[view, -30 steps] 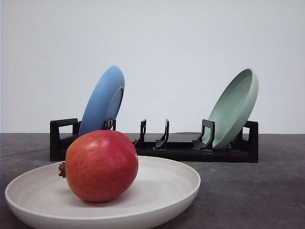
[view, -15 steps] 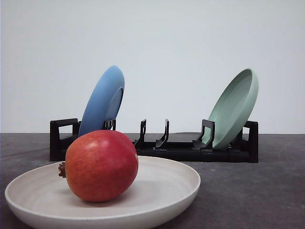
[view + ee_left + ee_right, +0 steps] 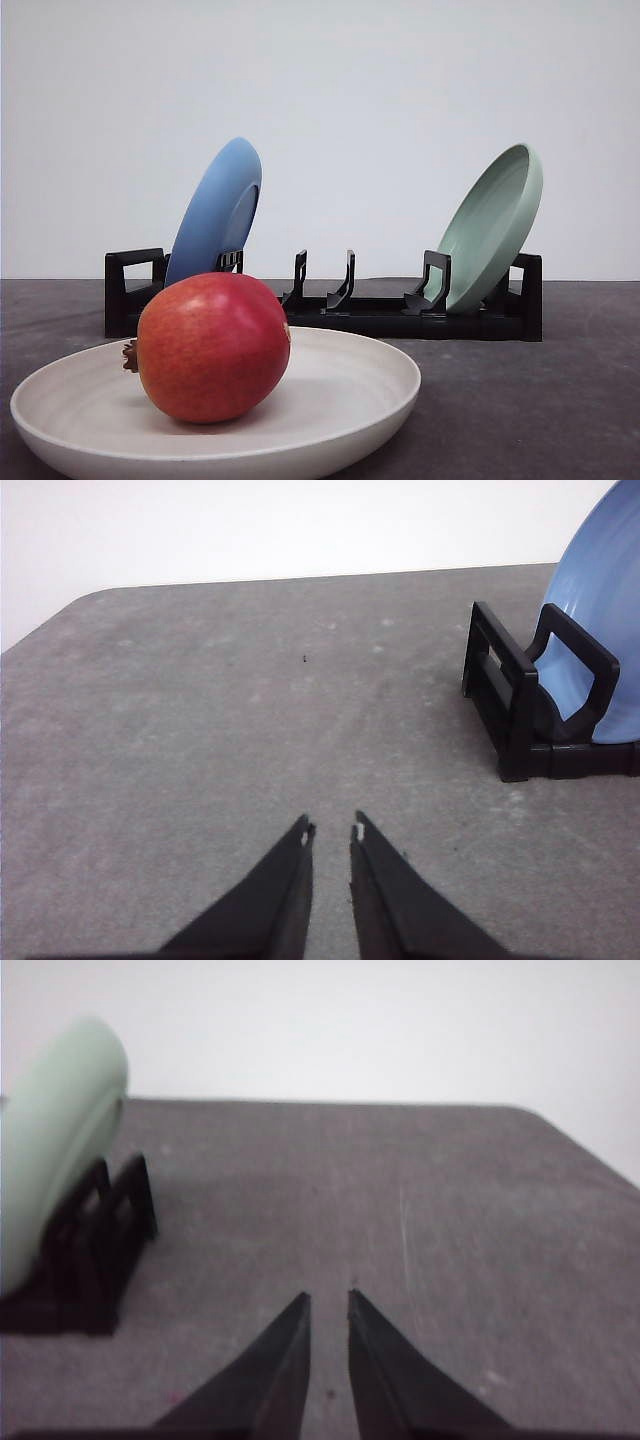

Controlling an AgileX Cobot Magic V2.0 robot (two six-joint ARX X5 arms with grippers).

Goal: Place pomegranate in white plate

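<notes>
The pomegranate (image 3: 213, 347) already lies inside the white plate (image 3: 380, 385) near the counter's (image 3: 560, 400) front edge, so placement looks done. Behind it, the blue plate (image 3: 218, 210) and green plate (image 3: 490, 225) lean in the black rack (image 3: 400, 315). Left jaws (image 3: 331, 831) and right jaws (image 3: 328, 1298) are nearly closed, empty, over open counter.

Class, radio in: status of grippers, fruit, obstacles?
Both grippers, left and right, nearly shut, empty. Pomegranate resting in white plate. Nothing obstructing.
</notes>
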